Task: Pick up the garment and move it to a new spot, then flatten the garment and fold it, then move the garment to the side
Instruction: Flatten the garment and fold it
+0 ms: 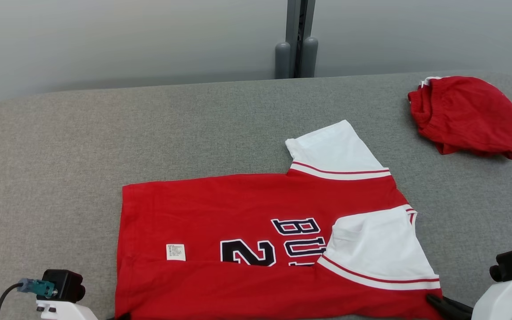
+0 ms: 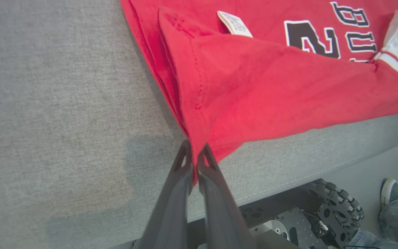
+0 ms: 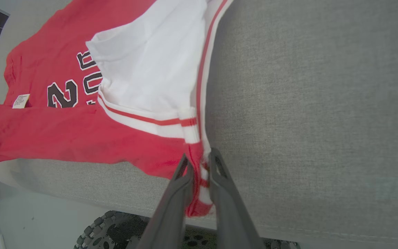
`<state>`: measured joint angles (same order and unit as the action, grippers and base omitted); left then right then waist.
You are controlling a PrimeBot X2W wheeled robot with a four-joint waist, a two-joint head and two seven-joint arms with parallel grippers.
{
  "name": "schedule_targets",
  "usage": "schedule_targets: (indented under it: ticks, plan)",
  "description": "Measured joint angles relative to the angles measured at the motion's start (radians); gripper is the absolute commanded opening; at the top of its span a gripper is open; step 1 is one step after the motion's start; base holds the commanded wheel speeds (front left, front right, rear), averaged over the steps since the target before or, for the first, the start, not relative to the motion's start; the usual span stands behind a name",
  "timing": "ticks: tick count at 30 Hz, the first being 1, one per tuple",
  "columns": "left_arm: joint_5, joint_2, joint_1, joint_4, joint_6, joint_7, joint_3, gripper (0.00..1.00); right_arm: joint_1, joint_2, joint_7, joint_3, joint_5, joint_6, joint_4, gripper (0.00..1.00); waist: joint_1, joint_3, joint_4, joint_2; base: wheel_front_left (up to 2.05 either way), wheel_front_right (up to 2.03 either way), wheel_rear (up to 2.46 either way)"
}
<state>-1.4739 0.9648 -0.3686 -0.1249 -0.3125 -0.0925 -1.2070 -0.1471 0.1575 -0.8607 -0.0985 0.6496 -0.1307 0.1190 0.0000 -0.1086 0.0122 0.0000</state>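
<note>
The garment (image 1: 247, 209) is a red jersey with white sleeves and dark lettering, lying on the grey table (image 1: 82, 142) with its near edge at the table's front. One white sleeve is folded in over the lettering. In the left wrist view my left gripper (image 2: 195, 156) is shut on the garment (image 2: 271, 79) at its red hem corner, which is lifted into a tented fold. In the right wrist view my right gripper (image 3: 199, 162) is shut on the garment (image 3: 81, 135) at the striped red-and-white corner. Its dark fingers (image 1: 447, 306) show at the jersey's lower right.
A second red garment (image 1: 467, 115) lies bunched at the table's back right. A grey post (image 1: 296, 49) stands behind the table. Below the table's front edge are the robot's wheel (image 2: 337, 204) and a person's shoe (image 2: 389, 193).
</note>
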Motion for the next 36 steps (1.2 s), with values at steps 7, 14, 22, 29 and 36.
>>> schedule_targets:
  ticks: [7,14,22,29,36]
  plan:
    - [0.003,0.0,0.0,-0.008,-0.006,-0.019,-0.006,1.0,-0.001,-0.013,-0.021,-0.017,-0.027,0.0,0.033,1.0,0.0,-0.007,-0.001,0.0,0.0,0.0,0.0]
    - [0.017,0.011,-0.005,-0.025,-0.027,-0.009,0.003,1.0,0.001,-0.013,-0.028,-0.034,-0.05,0.0,0.074,1.0,0.0,-0.005,-0.003,0.0,0.0,0.0,0.0]
    - [0.089,0.035,-0.081,-0.043,-0.083,0.096,0.083,1.0,0.095,0.018,0.032,-0.046,-0.064,0.0,0.139,1.0,0.0,-0.003,0.001,0.0,0.0,0.0,0.0]
    - [0.127,-0.003,-0.154,0.008,-0.09,0.125,0.119,1.0,0.294,0.039,0.068,0.025,-0.065,0.0,0.073,1.0,0.0,-0.038,0.017,0.0,0.0,0.0,0.0]
    - [0.163,-0.065,-0.243,0.131,-0.064,0.113,0.129,1.0,0.536,0.079,0.101,0.095,-0.088,0.0,-0.084,1.0,0.0,-0.1,0.02,0.0,0.0,0.0,0.0]
